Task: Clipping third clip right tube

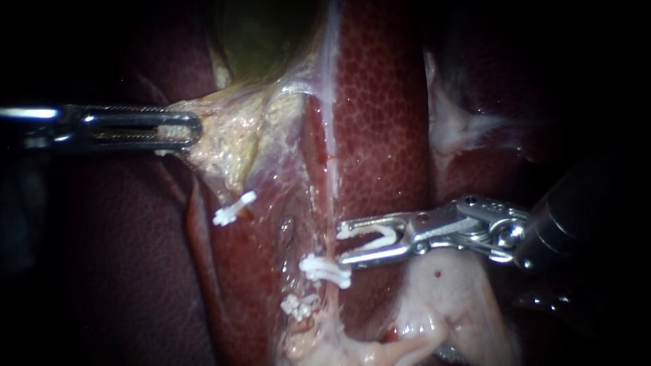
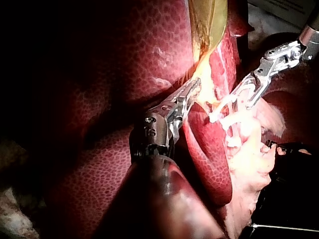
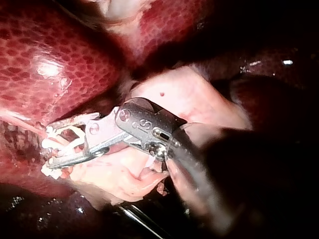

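My left instrument [image 1: 193,129] comes in from the left, its jaws shut on yellowish-white tissue at the foot of the greenish gallbladder [image 1: 261,41]. My right instrument [image 1: 342,244] comes in from the right, jaws apart, with an open white clip [image 1: 380,235] seated between them and touching both. The jaw tips reach the thin right tube [image 1: 330,288], just above a closed white clip [image 1: 325,269] on it. Another white clip [image 1: 298,306] sits lower down. To the left, a separate white clip [image 1: 235,208] sits on the other tube. The right wrist view shows the loaded jaws [image 3: 55,147] at the tube.
Mottled red liver [image 1: 380,122] lies behind and on both sides of the tubes. Pale pink fatty tissue [image 1: 447,291] bulges under my right instrument's shaft. In the left wrist view, my left instrument [image 2: 194,92] holds the tissue and my right instrument [image 2: 239,99] works just beyond it.
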Motion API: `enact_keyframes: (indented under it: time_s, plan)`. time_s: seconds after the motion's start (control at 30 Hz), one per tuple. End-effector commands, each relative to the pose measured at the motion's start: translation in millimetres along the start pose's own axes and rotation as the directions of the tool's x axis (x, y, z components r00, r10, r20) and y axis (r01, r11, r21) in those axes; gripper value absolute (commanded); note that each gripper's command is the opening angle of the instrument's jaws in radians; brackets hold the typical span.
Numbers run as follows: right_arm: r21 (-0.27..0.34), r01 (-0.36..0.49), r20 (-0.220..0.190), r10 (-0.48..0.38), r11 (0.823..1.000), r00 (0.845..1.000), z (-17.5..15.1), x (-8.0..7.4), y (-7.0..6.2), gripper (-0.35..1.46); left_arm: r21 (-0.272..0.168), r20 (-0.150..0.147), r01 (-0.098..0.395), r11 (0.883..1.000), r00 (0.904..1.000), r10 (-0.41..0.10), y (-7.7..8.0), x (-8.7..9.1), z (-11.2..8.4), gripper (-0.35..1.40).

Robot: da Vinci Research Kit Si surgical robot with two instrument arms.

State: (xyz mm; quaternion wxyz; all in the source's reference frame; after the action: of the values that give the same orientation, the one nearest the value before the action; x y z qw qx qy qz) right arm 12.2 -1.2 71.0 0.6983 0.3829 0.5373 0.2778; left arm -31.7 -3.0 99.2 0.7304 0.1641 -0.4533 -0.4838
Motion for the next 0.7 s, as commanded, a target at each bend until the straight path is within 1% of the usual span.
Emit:
enact_keyframes:
  time_s: [0.03,0.27,0.7]
  plan:
    - [-0.001,-0.006,0.000,0.006,1.000,1.000,0.2,0.0,0.0,0.43,0.000,0.000,0.000,1.000,1.0000,0.000,0.0,0.0,0.0,-0.05]
    - [-0.009,-0.012,-0.004,0.011,1.000,1.000,1.2,0.0,0.4,0.48,0.000,0.000,0.000,1.000,1.0000,0.000,0.0,0.0,0.0,-0.05]
    - [-0.024,-0.020,-0.008,0.020,1.000,1.000,4.8,-0.8,1.3,0.52,-0.001,0.000,0.000,1.000,1.0000,0.000,0.0,0.0,0.0,-0.05]
